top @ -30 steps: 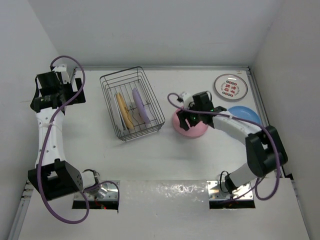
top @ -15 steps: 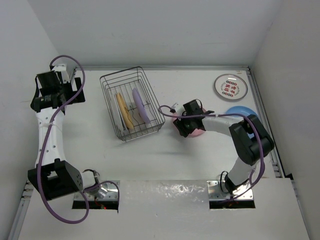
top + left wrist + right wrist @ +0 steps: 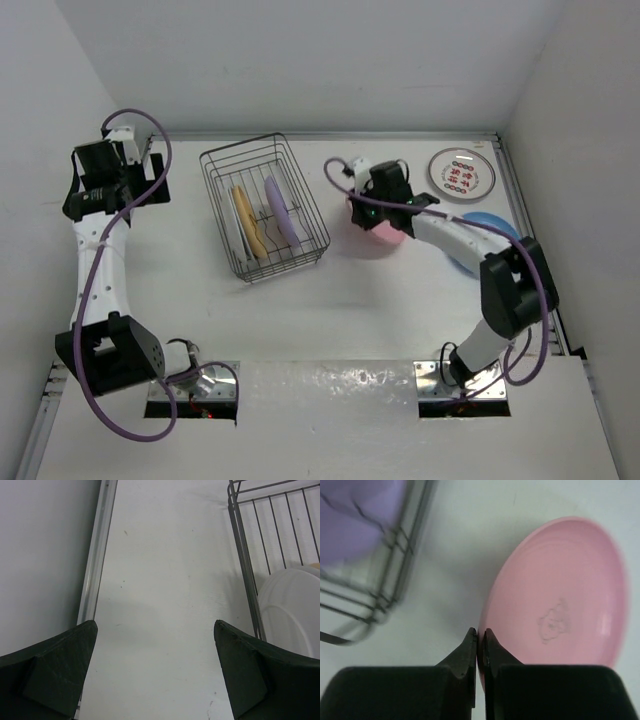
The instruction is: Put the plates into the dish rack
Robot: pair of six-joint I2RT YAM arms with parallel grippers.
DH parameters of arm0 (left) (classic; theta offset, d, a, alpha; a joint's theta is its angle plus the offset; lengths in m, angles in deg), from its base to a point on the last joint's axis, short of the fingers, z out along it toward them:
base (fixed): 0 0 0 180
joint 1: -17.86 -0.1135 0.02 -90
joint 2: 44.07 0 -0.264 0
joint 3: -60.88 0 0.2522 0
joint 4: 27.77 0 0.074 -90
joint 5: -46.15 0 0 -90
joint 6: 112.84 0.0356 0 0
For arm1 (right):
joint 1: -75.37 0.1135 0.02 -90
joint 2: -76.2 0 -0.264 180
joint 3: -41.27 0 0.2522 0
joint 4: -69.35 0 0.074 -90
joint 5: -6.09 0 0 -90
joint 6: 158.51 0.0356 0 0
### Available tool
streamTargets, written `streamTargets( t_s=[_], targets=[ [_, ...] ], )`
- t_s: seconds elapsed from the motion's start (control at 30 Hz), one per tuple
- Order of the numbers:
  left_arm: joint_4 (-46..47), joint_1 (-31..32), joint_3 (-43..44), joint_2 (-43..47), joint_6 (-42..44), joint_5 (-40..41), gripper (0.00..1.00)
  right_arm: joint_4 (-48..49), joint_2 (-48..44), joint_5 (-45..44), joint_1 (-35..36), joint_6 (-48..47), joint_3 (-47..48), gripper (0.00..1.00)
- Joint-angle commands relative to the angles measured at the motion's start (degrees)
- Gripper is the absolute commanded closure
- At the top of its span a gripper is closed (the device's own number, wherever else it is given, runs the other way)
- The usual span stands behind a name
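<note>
White table [image 3: 200,300], pink plate [image 3: 555,595] tilted edgewise.

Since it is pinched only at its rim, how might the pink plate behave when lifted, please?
The pink plate looks rigid, holding its shape. Gripped edge-on by the right end effector, it may pivot; its sheen suggests slipperiness.

The right gripper [image 3: 478,632] is closed, with the rim of the pink plate [image 3: 560,605] clamped between the fingertips, the plate lying right of the pincer. The left gripper [image 3: 155,625] is opened wide, its arm extended forward.
</note>
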Motion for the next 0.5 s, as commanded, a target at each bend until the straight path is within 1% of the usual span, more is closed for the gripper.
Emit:
streamTargets(
  t_s=[0.0,0.07,0.1,0.13,0.17,0.2,0.23,0.3,0.33,0.37,0.4,0.43,0.47],
  targets=[
    [2.6,0.6,1.8,-0.5,0.9,-1.1,0.01,5.8,-7.3,7.2,-1.2,10.7,11.0,1.00],
    [2.5,0.8,2.0,-0.8,1.5,-0.9,0.01,9.0,-8.0,10.8,-1.2,13.3,15.6,1.00],
    [2.5,1.0,2.1,-0.9,1.8,-0.5,0.01,10.9,-8.6,12.2,-1.3,17.5,16.5,1.00],
    [2.3,1.4,2.3,-1.2,2.0,-0.1,0.01,16.5,-8.7,13.6,-1.3,19.9,17.3,1.00],
    [2.2,1.8,2.4,-1.4,2.6,0.4,0.01,19.3,-8.6,16.4,-1.4,22.6,18.5,1.00],
    [2.3,1.9,2.5,-1.5,2.7,0.5,0.01,22.4,-8.2,17.7,-1.2,28.4,18.9,1.00],
    [2.4,2.0,2.6,-1.6,2.8,0.5,0.01,28.9,-7.7,18.8,-1.1,31.7,19.0,1.00],
    [2.7,2.2,2.6,-1.7,2.5,0.4,0.01,34.8,-6.4,20.3,-0.4,39.5,19.5,1.00],
    [2.8,2.2,2.6,-1.7,2.3,0.3,0.01,40.0,-6.1,20.3,0.4,42.0,19.7,1.00],
    [2.8,2.2,2.6,-1.6,1.8,0.0,0.01,42.8,-5.6,20.1,0.8,44.6,20.1,1.00],
    [2.8,2.2,2.5,-1.6,1.6,-0.2,0.01,46.3,-5.0,19.4,1.3,50.5,20.1,1.00],
    [2.7,2.2,2.5,-1.6,1.3,-0.3,0.01,53.3,-3.5,18.9,2.7,53.8,20.1,1.00],
    [2.7,2.2,2.4,-1.5,1.1,-0.5,0.01,56.2,-2.5,18.5,3.5,56.6,20.5,1.00]
  ],
)
